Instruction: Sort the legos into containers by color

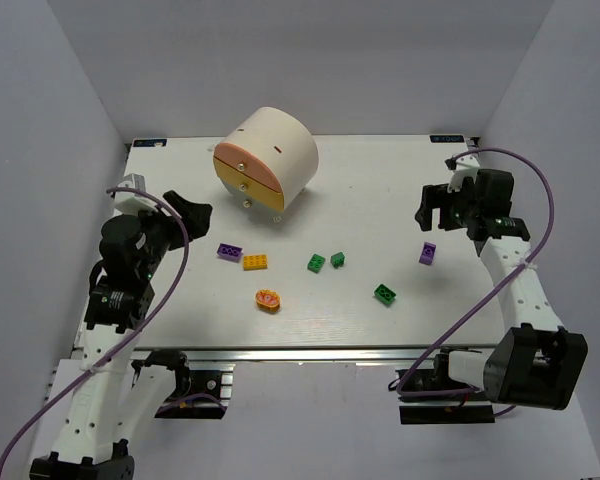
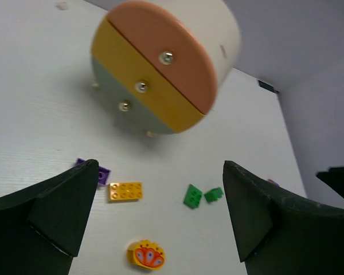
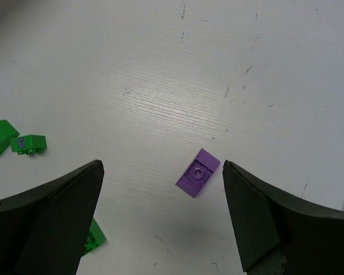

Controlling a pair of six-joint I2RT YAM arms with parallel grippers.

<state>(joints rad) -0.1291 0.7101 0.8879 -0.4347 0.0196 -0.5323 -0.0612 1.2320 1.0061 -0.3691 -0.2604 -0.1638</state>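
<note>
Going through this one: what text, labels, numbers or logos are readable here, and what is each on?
None can be read in any view.
Far-left corner sticker and far-right corner sticker: dark labels, too small to read.
Orange disc: red markings form a pattern, no letters.
Green brick: a small purple mark, too blurred to read.

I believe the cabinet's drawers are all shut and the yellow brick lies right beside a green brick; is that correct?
Not quite: the yellow brick lies right beside a purple brick, not a green one, as the top external view shows. The drawers of the cabinet are indeed all shut.
</note>
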